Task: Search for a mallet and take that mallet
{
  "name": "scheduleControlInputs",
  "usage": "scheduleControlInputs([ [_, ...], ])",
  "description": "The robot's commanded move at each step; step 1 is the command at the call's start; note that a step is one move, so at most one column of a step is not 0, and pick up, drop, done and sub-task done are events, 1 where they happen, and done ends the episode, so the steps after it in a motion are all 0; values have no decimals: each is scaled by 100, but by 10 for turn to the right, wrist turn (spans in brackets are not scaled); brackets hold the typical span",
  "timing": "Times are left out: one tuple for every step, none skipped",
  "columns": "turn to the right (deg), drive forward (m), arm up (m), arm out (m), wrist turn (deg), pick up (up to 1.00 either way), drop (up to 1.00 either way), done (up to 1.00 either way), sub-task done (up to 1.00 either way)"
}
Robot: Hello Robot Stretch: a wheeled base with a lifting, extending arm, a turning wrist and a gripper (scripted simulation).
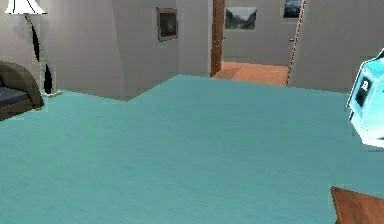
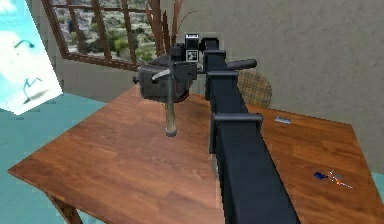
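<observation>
In the arm side view my arm (image 2: 240, 130) reaches out over a wooden table (image 2: 110, 160). The gripper (image 2: 160, 85) is a dark body at the arm's far end, left of the white marker squares. Directly under it is a mallet-like thing (image 2: 172, 118): a pale upright handle whose top, with a pale grey crosspiece, meets the gripper. The handle's lower end comes down close to the tabletop. I cannot tell whether it is clear of the wood, so I cannot tell whether the gripper holds it.
A small grey item (image 2: 282, 120) and small blue bits (image 2: 330, 178) lie on the table's right part. A round wicker chair back (image 2: 258, 88) and a window (image 2: 105, 30) lie beyond. The forward view has teal carpet (image 1: 190, 150), a sofa (image 1: 15, 92), a lamp (image 1: 35, 40), a doorway (image 1: 250, 45) and the table corner (image 1: 360, 205).
</observation>
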Motion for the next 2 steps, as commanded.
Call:
scheduleControlInputs([
  [0,0,0,0,0,100,0,0,0],
  [0,0,0,0,0,0,0,100,0],
])
